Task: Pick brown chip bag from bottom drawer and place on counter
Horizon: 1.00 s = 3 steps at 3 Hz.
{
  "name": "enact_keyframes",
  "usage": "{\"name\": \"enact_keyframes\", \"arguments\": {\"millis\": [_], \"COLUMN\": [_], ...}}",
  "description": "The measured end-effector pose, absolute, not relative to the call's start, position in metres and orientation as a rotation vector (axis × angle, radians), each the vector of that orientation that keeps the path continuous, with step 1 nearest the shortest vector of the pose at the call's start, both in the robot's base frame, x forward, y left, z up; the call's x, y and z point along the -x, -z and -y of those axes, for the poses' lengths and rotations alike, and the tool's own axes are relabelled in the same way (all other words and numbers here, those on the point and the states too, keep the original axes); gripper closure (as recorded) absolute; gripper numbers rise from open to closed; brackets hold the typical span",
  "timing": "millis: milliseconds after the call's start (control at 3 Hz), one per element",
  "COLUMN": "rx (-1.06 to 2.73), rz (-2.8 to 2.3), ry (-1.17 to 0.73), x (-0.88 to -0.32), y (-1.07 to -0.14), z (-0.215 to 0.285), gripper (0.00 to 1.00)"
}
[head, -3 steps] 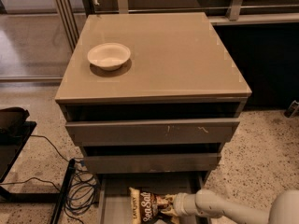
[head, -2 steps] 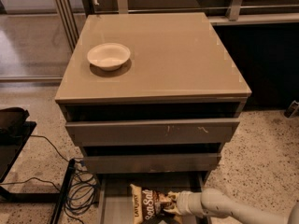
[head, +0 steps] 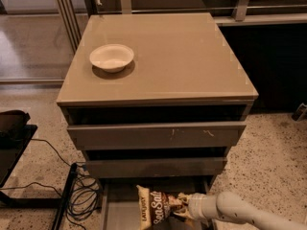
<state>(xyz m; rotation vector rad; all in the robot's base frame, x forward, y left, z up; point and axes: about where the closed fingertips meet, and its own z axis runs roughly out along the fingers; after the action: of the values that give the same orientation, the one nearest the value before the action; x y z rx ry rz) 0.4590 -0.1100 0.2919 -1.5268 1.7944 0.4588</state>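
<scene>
The brown chip bag (head: pixel 154 209) with white "Sea Salt" lettering is at the bottom edge of the camera view, over the pulled-out bottom drawer (head: pixel 120 215). My gripper (head: pixel 181 206) comes in from the lower right on a white arm and is shut on the bag's right end. The bag is tilted, with its right end up. The counter (head: pixel 182 56) is the glossy taupe top of the cabinet, above the drawers.
A white bowl (head: pixel 111 57) sits on the counter's left side. Two taller drawers (head: pixel 158 135) (head: pixel 153 167) overhang the bottom drawer. Black cables (head: pixel 81 195) lie on the floor at the left, beside a black stand (head: pixel 12 128).
The bag and my gripper have shifted slightly right and up together. The bag is a little more raised from the drawer floor.
</scene>
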Motion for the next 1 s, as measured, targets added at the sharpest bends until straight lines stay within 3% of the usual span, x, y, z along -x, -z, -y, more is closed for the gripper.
{"name": "enact_keyframes", "arguments": {"millis": [1000], "rx": [1.626], "rz": [-1.797], "ry": [-0.244], "x": [-0.486], "y": [-0.502], "z": [0.165], "gripper": [1.00]}}
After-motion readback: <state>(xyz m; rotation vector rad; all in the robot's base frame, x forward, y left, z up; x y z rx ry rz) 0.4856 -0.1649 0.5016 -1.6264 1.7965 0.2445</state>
